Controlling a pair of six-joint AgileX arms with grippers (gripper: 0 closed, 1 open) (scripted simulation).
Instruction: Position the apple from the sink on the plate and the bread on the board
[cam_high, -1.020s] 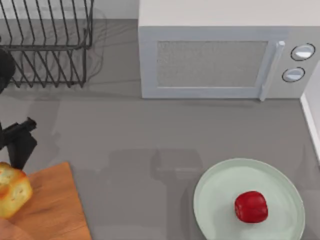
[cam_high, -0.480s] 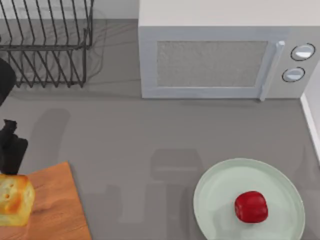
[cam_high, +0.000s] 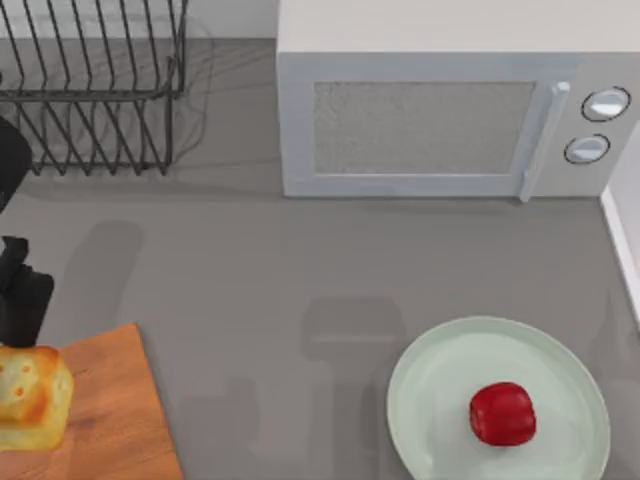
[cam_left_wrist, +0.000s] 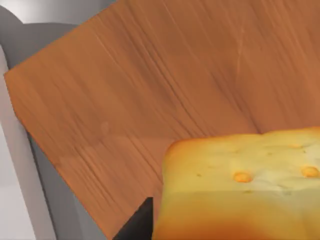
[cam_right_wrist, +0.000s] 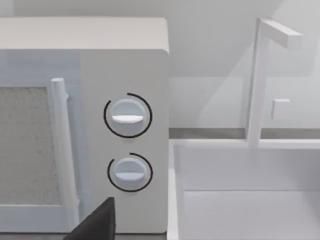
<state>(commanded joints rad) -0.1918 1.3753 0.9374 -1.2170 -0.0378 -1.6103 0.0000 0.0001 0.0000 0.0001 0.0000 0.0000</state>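
From above: one apple (cam_high: 502, 413), one plate (cam_high: 560, 360), one bread (cam_high: 30, 396), one board (cam_high: 115, 410), one microwave (cam_high: 450, 110) and one wire dish rack (cam_high: 95, 85). The apple lies inside the plate, at about its middle, well apart from the left gripper (cam_high: 18, 300), which sits at the table's left edge. The bread shows over the board just below that gripper, close against its dark body. Whether the left gripper's fingers grip the bread or stand apart from it cannot be told here. The rack holds nothing.

Left wrist view: the bread (cam_left_wrist: 240, 185) is right in front of the camera, over the board (cam_left_wrist: 150, 85), its pale spotted top facing up. One dark fingertip (cam_left_wrist: 137, 225) shows just beside the bread's side.

Right wrist view: the microwave (cam_right_wrist: 85, 125) with two dials, and one white sink (cam_right_wrist: 240, 200) just beside it, with a faucet (cam_right_wrist: 262, 75) at its far edge. A dark fingertip (cam_right_wrist: 100, 222) of the right gripper shows; its opening cannot be told.
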